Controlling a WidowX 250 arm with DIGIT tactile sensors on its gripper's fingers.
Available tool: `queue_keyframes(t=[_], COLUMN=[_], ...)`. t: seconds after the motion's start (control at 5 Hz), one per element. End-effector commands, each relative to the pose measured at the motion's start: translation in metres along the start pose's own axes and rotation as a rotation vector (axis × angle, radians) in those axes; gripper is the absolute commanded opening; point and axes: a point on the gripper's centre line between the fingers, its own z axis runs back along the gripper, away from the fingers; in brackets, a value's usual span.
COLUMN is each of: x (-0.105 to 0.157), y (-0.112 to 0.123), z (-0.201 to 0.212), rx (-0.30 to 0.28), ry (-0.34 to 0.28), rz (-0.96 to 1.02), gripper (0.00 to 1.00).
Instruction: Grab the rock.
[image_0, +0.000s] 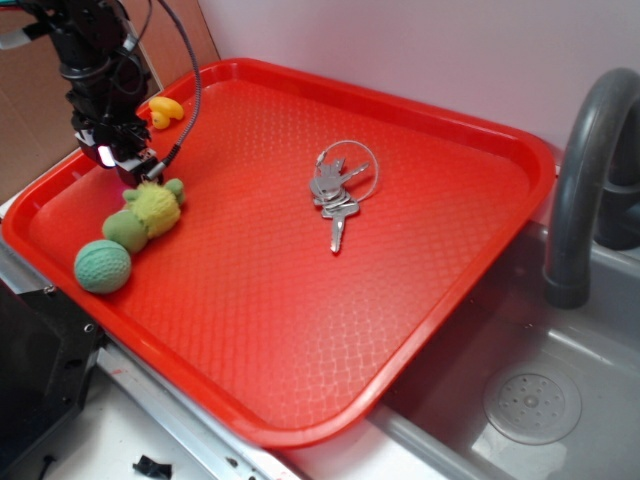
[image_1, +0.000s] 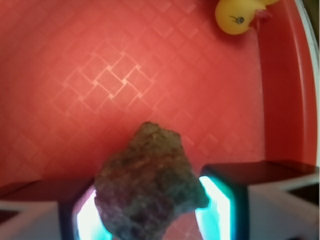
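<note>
The rock (image_1: 147, 185) is a rough dark reddish-brown lump that fills the lower middle of the wrist view. It sits between my two lit pads, and my gripper (image_1: 150, 212) is shut on it: its left side presses the left pad (image_1: 85, 220) and a jagged point meets the right pad (image_1: 216, 207). In the exterior view the gripper (image_0: 125, 163) is low over the far left corner of the red tray (image_0: 420, 330), and its fingers hide the rock.
A small yellow duck (image_0: 163, 111) (image_1: 239, 15) lies by the tray's back left rim. A fuzzy yellow-green plush toy (image_0: 150, 208) and a green ball (image_0: 102, 265) lie just in front of the gripper. Keys (image_0: 338, 190) rest mid-tray. A sink with a grey faucet (image_0: 580, 170) is at right.
</note>
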Motion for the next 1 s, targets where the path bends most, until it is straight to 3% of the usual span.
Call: queue_keyframes(t=[0.0, 0.2, 0.4, 0.6, 0.8], x=[0.002, -0.005, -0.010, -0.016, -0.020], y=[-0.027, -0.041, -0.070, -0.090, -0.105], z=[0.092, 0.135, 0.176, 0.199, 0.207], rx=[-0.041, -0.165, -0.220, -0.291, -0.321], ry=[-0.026, -0.045, -0.057, -0.077, -0.070], rz=[0.225, 0.270, 0.291, 0.253, 0.179], gripper=[0.00, 0.00, 0.00, 0.00, 0.00])
